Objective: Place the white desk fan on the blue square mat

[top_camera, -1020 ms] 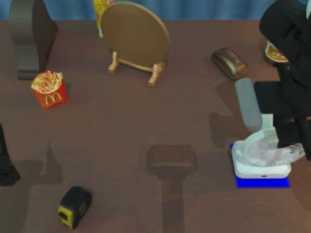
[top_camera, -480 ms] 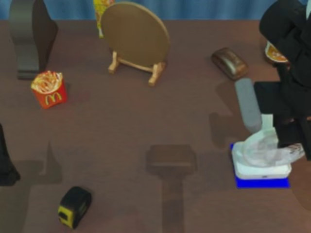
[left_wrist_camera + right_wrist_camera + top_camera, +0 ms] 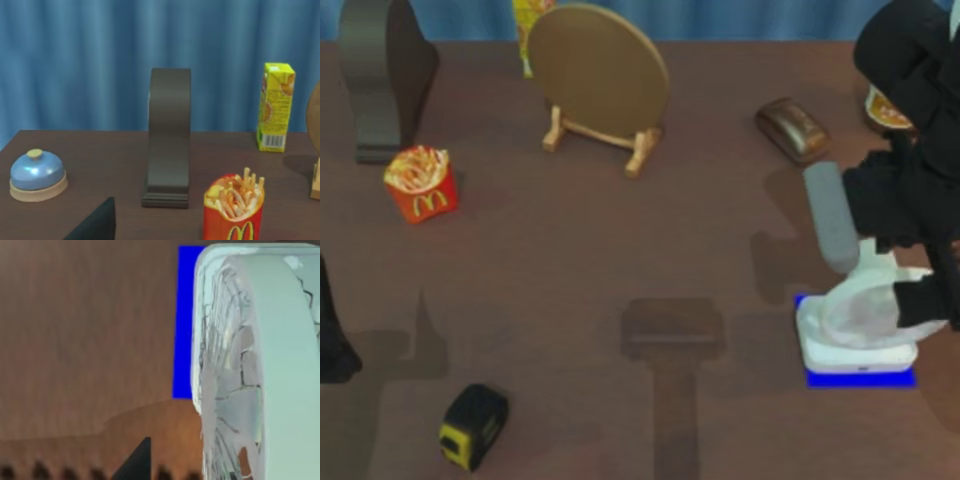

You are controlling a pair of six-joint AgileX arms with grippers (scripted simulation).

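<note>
The white desk fan (image 3: pixel 858 325) stands upright on the blue square mat (image 3: pixel 860 377) near the table's right edge. Its white base covers most of the mat. My right gripper (image 3: pixel 910 262) hovers just over the fan from the right, open, with its fingers spread apart from the fan. In the right wrist view the fan's grille (image 3: pixel 235 380) fills one side and the mat (image 3: pixel 183 325) shows beside it. One dark fingertip (image 3: pixel 137 462) stands clear of the grille. My left arm (image 3: pixel 330 340) is parked at the table's left edge.
A brown loaf (image 3: pixel 792 128) lies just behind the fan. A round brown disc on a wooden stand (image 3: pixel 598 75), a fries box (image 3: pixel 420 182), a dark arch (image 3: pixel 375 70), a tape measure (image 3: pixel 472 425) and a blue bell (image 3: pixel 36 172) stand elsewhere.
My right gripper has opened. The fan stays in place on the mat. The left arm has not moved.
</note>
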